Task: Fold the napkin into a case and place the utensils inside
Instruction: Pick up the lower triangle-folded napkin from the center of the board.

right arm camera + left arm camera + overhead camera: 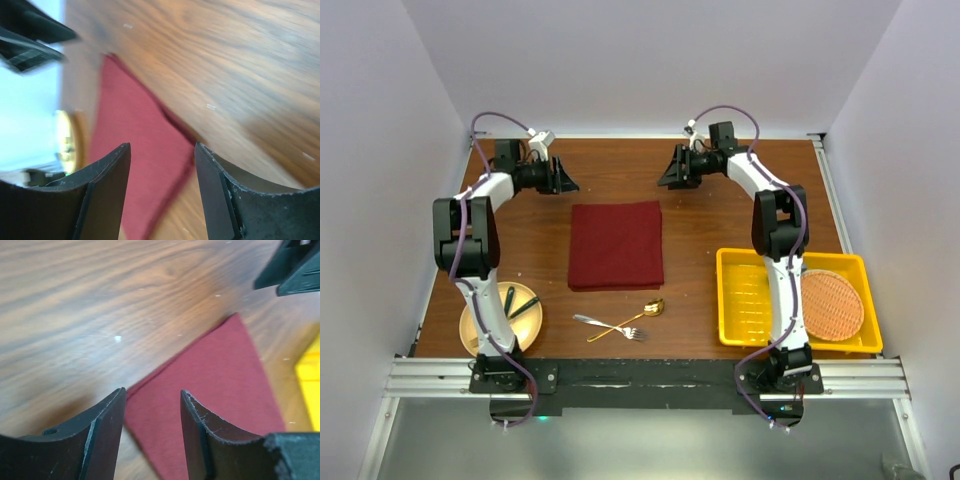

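Top view: the dark red square cloth napkin (616,245) is lying flat mid-table, with the left gripper (563,177) and right gripper (670,172) hanging beyond its far corners, not touching it. The slim silver fork (598,323) and gold spoon (638,314) are lying crossed near its front edge, showing only here. Left wrist view: jaws standing spread and empty, a napkin corner showing below, plus a sliver of the yellow plastic tray (310,385). Right wrist view: jaws spread and empty over another corner, the tan round plate (65,142) showing beyond.

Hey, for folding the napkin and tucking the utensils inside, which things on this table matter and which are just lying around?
For the job:
napkin
fork
spoon

Lying about:
yellow tray
round mat
plate
green-handled cutlery
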Tool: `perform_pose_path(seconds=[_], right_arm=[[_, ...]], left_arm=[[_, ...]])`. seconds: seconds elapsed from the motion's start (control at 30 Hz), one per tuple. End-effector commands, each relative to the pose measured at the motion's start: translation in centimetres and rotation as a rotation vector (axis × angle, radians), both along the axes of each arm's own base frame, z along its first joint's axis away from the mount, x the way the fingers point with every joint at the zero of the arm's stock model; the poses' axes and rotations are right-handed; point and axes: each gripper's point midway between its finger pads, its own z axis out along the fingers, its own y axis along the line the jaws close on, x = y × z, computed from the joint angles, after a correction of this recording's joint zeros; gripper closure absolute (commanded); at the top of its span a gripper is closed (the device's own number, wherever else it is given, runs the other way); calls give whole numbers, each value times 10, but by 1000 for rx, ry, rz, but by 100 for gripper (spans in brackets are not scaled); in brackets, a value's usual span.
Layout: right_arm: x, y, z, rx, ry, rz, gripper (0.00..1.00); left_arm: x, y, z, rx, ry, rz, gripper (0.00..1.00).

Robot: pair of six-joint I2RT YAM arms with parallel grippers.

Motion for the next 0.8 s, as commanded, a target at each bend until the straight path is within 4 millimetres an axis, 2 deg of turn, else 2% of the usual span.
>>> perform_pose_path(seconds=[0.0,0.03,0.13,0.37,0.57,0.63,0.7,0.77], right_arm=[[-6,-17,-22,-178,-46,52,41],[-7,-17,-26,-185,-42,57,42],[-11,-16,-38,-198,-18,75,43],[-39,-4,-58,-173,90,105,45],[-38,17,-64,-104,134,89,52],[-38,19,-64,-80,152,85,58],[-36,21,-69,-77,153,84,74],[-30,23,-67,-68,139,82,84]], left_arm=[[-4,13,-23,156,14,-46,48],[-9,13,-33,159,50,-54,48],[-12,15,-42,171,83,-55,48],[-24,13,-54,181,131,-57,48],[-27,7,-67,148,193,-60,51],[-26,5,-70,139,209,-58,54],[-20,4,-72,129,204,-51,57],[-16,2,-69,106,201,-48,63]])
